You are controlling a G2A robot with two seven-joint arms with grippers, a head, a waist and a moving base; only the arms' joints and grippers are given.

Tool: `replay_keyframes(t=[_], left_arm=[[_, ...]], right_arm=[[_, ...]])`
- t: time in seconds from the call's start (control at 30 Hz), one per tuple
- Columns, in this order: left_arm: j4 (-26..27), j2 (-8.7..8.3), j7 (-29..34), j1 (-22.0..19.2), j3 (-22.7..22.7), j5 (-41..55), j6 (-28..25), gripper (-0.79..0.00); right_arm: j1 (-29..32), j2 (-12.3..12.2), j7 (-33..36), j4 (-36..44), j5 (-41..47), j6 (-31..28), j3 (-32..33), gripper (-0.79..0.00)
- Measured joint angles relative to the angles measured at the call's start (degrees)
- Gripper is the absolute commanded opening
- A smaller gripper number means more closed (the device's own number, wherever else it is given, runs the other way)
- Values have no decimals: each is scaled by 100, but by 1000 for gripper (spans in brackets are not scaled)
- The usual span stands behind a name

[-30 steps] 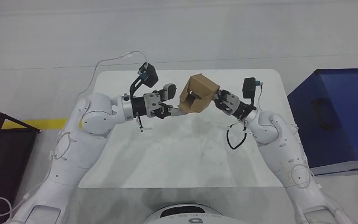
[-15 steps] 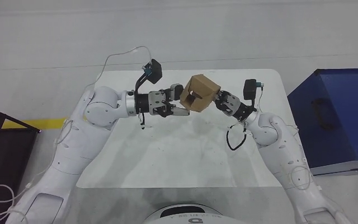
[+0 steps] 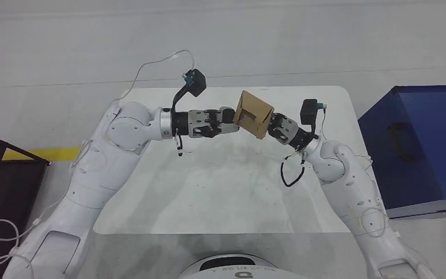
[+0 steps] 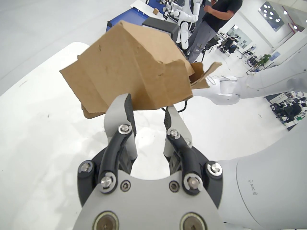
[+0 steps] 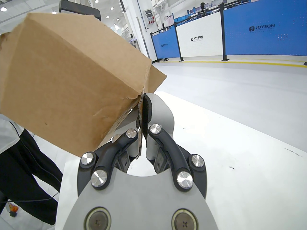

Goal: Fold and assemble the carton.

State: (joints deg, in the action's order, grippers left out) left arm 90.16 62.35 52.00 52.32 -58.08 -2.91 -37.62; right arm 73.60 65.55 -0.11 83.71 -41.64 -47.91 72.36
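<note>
A brown cardboard carton (image 3: 254, 114) hangs tilted above the back middle of the white table (image 3: 223, 195), its open side turned upward. My right gripper (image 3: 273, 127) holds it from the right; in the right wrist view that gripper (image 5: 143, 118) is shut on a thin flap at the carton's (image 5: 64, 82) corner. My left gripper (image 3: 227, 118) is at the carton's left side. In the left wrist view the left gripper (image 4: 147, 113) stands open, with the carton's (image 4: 129, 72) bent lower edge just at its fingertips (image 4: 124, 111). Loose flaps (image 4: 203, 72) stick out on the far side.
A dark blue bin (image 3: 411, 146) stands off the table's right edge and a black object (image 3: 14, 174) off the left. A black cable (image 3: 293, 173) hangs from the right arm over the table. The table's front half is bare.
The left arm has swung back and right, bringing its gripper up to the carton's left edge. The carton has turned, but its open side still faces up.
</note>
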Motion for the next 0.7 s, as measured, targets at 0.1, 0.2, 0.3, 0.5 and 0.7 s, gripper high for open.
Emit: replay_keyframes(t=[0.1,0.2,0.3,0.5,0.7], left_arm=[[25,-25,47,-21,-49,-281,-44,0],[151,-73,-20,82,-172,-743,-153,0],[281,-138,-198,277,-404,-1075,-383,0],[450,-257,-956,819,-1035,-1033,-967,0],[346,-292,-1519,963,-1406,-477,-532,0]], right_arm=[[-10,0,-40,-34,13,12,29,-785],[-25,-1,-68,-75,39,19,64,-785],[-41,-3,-80,-106,59,25,96,-785],[-92,2,-50,-119,71,65,98,-785],[-160,21,1,-95,13,130,16,-785]])
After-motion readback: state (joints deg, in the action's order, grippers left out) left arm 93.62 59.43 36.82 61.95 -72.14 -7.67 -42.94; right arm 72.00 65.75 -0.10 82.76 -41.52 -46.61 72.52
